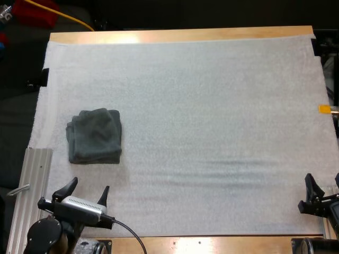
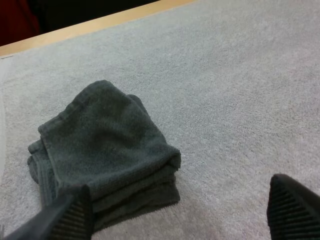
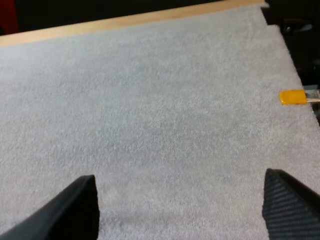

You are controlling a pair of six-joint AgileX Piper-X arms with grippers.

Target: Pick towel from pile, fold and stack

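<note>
Folded dark grey-green towel stack (image 1: 94,135) just beyond wide-spread, empty fingers (image 2: 70,220) of left gripper (image 1: 88,189); right gripper (image 3: 179,179) likewise spread, empty, well apart.

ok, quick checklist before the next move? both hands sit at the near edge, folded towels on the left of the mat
1. Left hand open, holding nothing: ok.
2. Right hand open, holding nothing, over bare mat: ok.
3. Folded towel stack lies flat on the mat's left part, layers roughly aligned: ok.
4. Left hand clear of the stack, on its near side and not touching: ok.
5. Next towel to pick: not ok; the folded stack is the one towel item on the mat.
6. How many towels are in the stack: cannot tell.
</note>
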